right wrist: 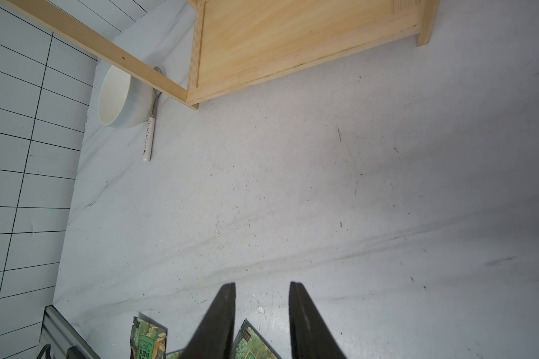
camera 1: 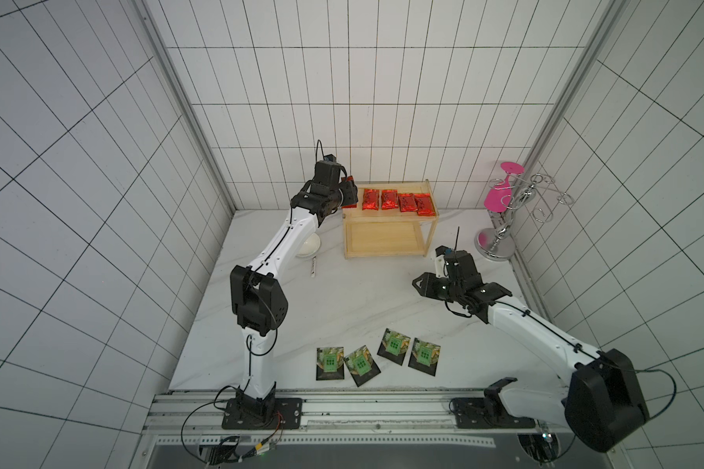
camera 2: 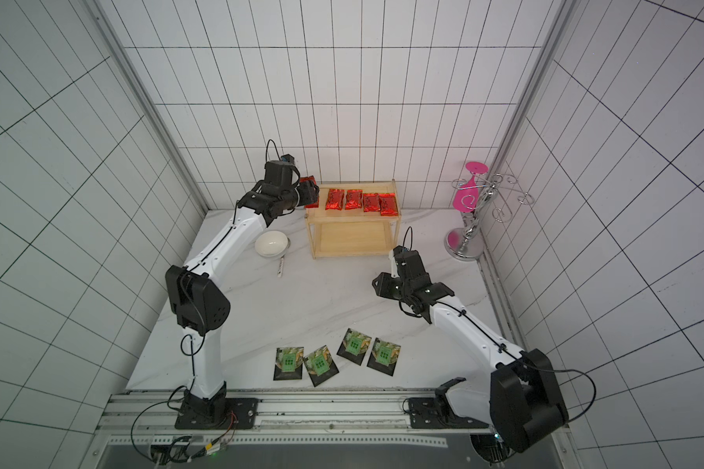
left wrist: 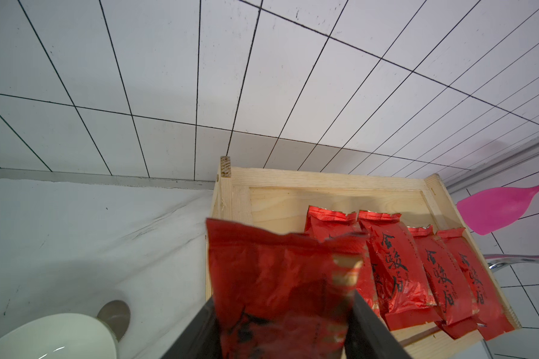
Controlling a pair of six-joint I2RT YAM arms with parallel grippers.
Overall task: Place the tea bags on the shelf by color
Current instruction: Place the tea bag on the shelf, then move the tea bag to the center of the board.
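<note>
Four red tea bags are laid side by side in a row on the top tier of the shelf. The shelf is set at 12 o'clock on the bench, near the back wall. A fifth red tea bag is clamped between the left jaws and is held over the 9 o'clock end of that top tier, just beside the row. Four black tea bags are spread flat and close together at 6 o'clock on the bench, well apart from the shelf. The right jaws are held apart with nothing between them, above the bench at about 4 o'clock from the shelf. A white bowl is seen at 8 o'clock from the shelf, with a spoon lying against it. A chrome stand is placed at 2 o'clock on the bench, and a pink spatula is seen beside it.
</note>
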